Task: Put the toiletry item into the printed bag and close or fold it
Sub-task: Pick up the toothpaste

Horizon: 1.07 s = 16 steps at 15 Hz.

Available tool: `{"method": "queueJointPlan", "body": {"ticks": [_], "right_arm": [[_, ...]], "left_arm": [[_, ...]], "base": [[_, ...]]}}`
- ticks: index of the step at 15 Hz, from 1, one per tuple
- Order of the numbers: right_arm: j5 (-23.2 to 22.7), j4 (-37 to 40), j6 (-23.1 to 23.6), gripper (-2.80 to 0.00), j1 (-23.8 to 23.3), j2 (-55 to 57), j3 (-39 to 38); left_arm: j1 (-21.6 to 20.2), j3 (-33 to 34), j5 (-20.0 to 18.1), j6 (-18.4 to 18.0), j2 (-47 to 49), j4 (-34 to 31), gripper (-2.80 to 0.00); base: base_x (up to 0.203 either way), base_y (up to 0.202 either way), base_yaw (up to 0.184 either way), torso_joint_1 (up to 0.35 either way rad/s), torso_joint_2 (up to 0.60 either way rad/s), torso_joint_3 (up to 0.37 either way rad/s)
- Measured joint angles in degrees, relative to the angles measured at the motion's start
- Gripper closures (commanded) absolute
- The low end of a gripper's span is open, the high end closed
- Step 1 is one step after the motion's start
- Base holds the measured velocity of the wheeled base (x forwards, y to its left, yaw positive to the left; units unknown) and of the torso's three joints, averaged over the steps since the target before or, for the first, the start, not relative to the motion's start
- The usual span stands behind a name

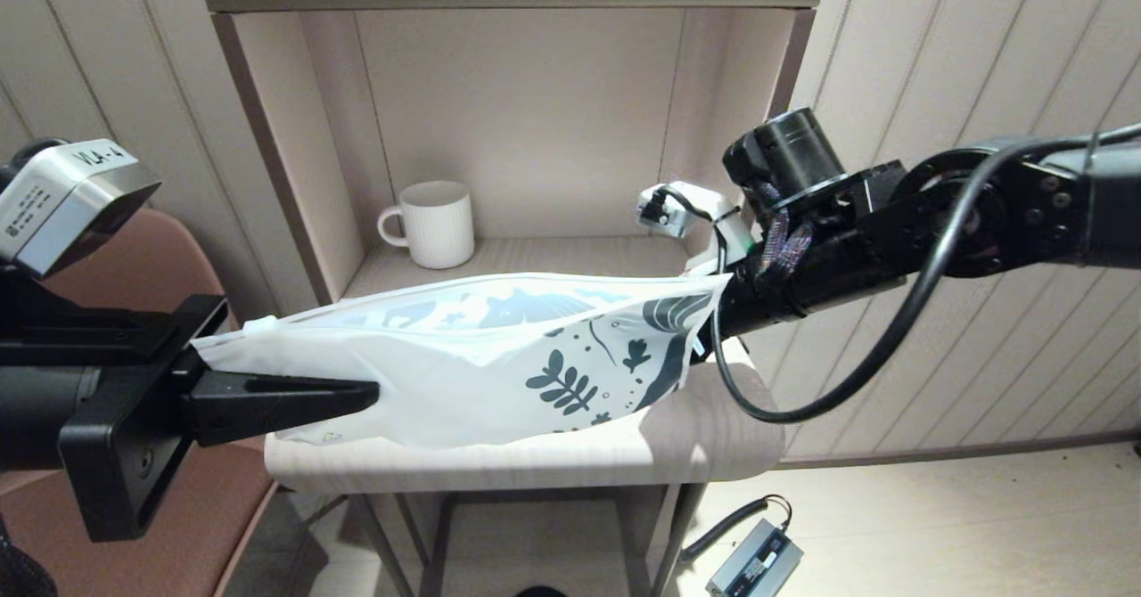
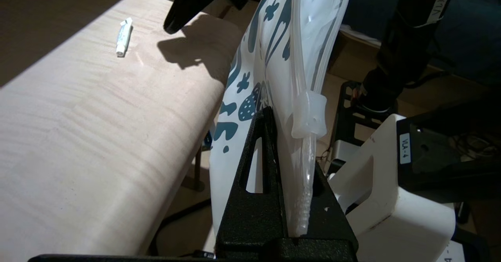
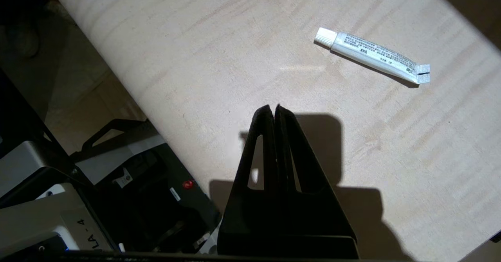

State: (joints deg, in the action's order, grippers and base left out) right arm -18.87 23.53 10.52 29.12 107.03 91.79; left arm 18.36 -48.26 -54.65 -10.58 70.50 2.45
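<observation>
left gripper [image 2: 274,144] clamps printed bag [image 1: 463,356] above table [image 1: 713,437] | right gripper [image 3: 276,111] closed, empty | toiletry item [image 3: 373,54] lies on table, outside | risk: bag mouth sags shut before insertion

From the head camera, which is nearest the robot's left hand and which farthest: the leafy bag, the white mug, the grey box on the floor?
1. Printed bag: pinched in the left hand, over the table front.
2. White mug: behind, in the shelf.
3. Grey box: on the floor, to the right.

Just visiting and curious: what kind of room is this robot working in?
Probably a home-like room or a mock-up of one: a wooden shelf unit holding a white ribbed mug, panelled walls, and a brown chair beside it.
</observation>
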Motion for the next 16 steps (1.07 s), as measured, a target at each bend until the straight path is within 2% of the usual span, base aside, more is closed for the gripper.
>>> {"method": "queueJointPlan", "body": {"ticks": [6, 8, 9, 12, 16], "right_arm": [[0.33, -0.16, -1.01, 0.0, -0.05, 2.59, 3.03], [1.76, -0.21, -0.98, 0.0, 0.01, 2.7, 2.88], [2.32, -0.07, -1.07, -2.8, 0.11, 2.74, 2.92], [4.95, -0.29, -1.07, -2.8, 0.54, 3.07, 2.96], [5.25, -0.29, -1.28, -2.8, 0.13, 4.24, 4.01]], "left_arm": [[0.0, 0.11, -0.1, -0.09, 0.17, -0.04, 0.0], [0.0, 0.17, -0.17, -0.09, 0.2, -0.04, 0.0], [0.0, 0.2, -0.15, -0.11, 0.23, -0.04, 0.0], [0.0, 0.2, -0.22, -0.16, 0.26, -0.03, 0.0], [0.0, 0.3, -0.23, -0.16, 0.33, -0.04, 0.0]], "base": [[0.0, 0.0, 0.0, 0.0, 0.0, 0.0], [0.0, 0.0, 0.0, 0.0, 0.0, 0.0], [0.0, 0.0, 0.0, 0.0, 0.0, 0.0], [0.0, 0.0, 0.0, 0.0, 0.0, 0.0], [0.0, 0.0, 0.0, 0.0, 0.0, 0.0]]}}
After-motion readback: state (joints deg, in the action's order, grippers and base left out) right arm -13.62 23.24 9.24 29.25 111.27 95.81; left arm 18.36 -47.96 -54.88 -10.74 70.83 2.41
